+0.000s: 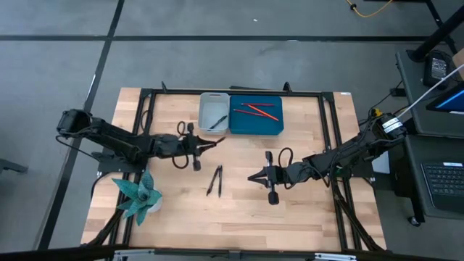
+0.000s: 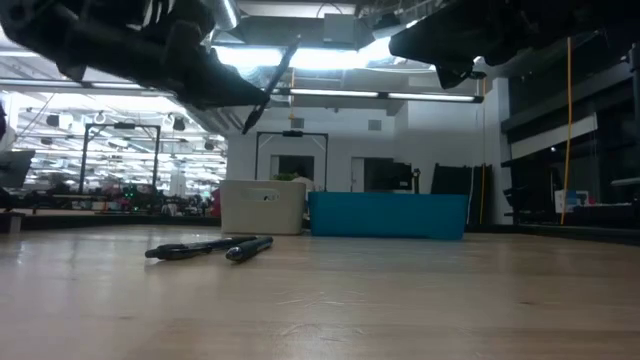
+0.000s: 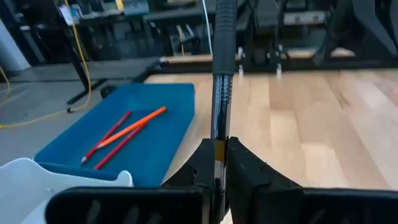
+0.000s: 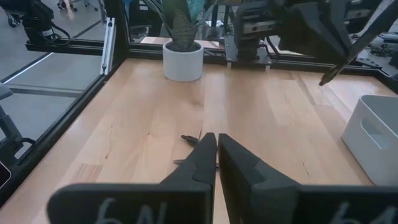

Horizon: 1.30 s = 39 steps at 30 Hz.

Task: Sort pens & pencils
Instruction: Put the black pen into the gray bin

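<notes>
Item one — left pincer (image 1: 205, 143): pinching one thin black stick pen (image 3: 221, 93) between its pressed fingers, held up off the light wooden counter (image 1: 304, 217) beside the small white plastic bin (image 1: 212, 110); in the low view the pen slants down and away from the fingers.

Item two — right pincer (image 1: 255, 177): pressed together with nothing in it, hovering over the middle of the counter; two more black pens (image 1: 215, 180) lie flat just beside its tips, side by side and touching at one end.

Item three — blue rectangular tray (image 1: 255, 125): holds three slim red-orange pencils (image 1: 258, 110), crossing one another; the tray stands against the white bin, which already holds one dark stick.

Handling note for you: the step in hand looks like carrying the gripped pen to the white bin; bring the pen's free end over the bin's open top before you spread the fingers, since the blue tray is right alongside and a slanted pen could tip over the shared wall; release low, not from height — the pen may bounce out.
</notes>
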Available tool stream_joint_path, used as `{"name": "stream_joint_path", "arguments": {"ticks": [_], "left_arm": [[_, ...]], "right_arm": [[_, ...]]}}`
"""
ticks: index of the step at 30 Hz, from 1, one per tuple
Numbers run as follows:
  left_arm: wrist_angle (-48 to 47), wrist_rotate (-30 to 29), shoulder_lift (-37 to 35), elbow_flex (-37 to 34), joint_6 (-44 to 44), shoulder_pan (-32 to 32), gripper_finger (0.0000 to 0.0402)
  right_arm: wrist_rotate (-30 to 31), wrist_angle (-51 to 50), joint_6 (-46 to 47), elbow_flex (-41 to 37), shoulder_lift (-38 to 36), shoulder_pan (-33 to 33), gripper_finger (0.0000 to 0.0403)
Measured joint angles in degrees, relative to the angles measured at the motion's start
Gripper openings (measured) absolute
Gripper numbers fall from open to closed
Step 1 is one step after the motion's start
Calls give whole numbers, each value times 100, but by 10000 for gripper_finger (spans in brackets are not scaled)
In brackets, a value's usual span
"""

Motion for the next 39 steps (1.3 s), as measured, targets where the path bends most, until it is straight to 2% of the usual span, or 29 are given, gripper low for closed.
{"name": "stream_joint_path", "arguments": {"ticks": [5, 9, 29, 39], "left_arm": [[886, 446, 0, -361, 91, 395, 12], [868, 698, 0, -381, -12, 800, 12], [877, 766, 0, -381, -54, 2229, 12], [875, 1560, 0, -379, -250, 2899, 12]], "right_arm": [[0, -19, -9, 0, 0, 0, 20], [2, -19, -9, 0, 0, -2, 20], [4, -32, -113, 0, 0, -13, 20], [3, -39, -119, 0, 0, -13, 20]]}}
